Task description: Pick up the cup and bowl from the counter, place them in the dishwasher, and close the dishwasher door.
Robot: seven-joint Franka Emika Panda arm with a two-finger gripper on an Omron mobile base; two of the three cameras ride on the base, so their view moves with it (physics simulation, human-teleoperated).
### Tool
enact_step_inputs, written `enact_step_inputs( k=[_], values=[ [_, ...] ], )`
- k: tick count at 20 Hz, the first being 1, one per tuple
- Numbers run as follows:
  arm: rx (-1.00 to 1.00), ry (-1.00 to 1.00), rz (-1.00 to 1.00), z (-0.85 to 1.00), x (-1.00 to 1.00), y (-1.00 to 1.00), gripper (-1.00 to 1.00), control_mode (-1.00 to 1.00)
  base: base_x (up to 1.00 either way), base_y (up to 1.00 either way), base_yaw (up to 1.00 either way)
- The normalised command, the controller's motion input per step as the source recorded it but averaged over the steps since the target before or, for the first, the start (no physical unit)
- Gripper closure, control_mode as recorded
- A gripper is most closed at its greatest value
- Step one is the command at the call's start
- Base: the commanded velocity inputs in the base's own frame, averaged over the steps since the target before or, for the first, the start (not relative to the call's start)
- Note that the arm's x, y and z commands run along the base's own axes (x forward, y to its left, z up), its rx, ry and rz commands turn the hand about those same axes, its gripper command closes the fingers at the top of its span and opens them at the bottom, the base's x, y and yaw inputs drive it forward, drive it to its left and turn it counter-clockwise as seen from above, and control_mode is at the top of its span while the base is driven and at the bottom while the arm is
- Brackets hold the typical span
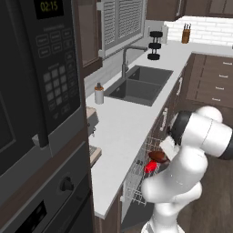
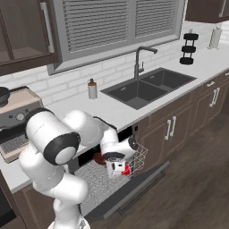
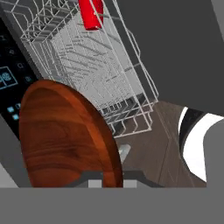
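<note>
My gripper [image 3: 106,177] sits at the bottom centre of the hand view, its jaws nearly together and clamped on the rim of the bowl [image 3: 65,135], which stands on edge and takes up the lower left of that frame. In the left base view the bowl [image 1: 157,156] shows as a dark reddish disc at centre right, just above the cup [image 1: 150,167], over the dishwasher [image 1: 136,182] rack. In the right base view my gripper [image 2: 117,167] hangs below centre, over the pulled-out white wire rack, with the cup [image 2: 127,169] just beside it on the right

In the hand view the cup [image 3: 91,13] lies at the top centre, inside the rack, and the wire tines of the dishwasher [image 3: 100,65] spread across the upper middle. The dishwasher door [image 2: 134,190] is folded down flat, lower centre of the right base view, its bar handle along the front edge. The counter [image 1: 123,123] runs through the middle of the left base view, with the dark sink [image 1: 139,84] set in it at upper centre
</note>
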Motion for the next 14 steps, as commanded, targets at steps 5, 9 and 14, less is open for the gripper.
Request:
enact_step_inputs(
  k=[5,9,14],
  values=[
    [0.09,0.07,0.0,-0.78,0.02,0.15,1.0,-1.0,0.0,0.0,0.0],
    [0.09,0.1,0.0,-0.64,0.29,0.2,1.0,-1.0,0.0,0.0,0.0],
    [0.09,0.11,0.0,-0.47,0.62,0.22,1.0,-1.0,0.0,0.0,0.0]
  ],
)
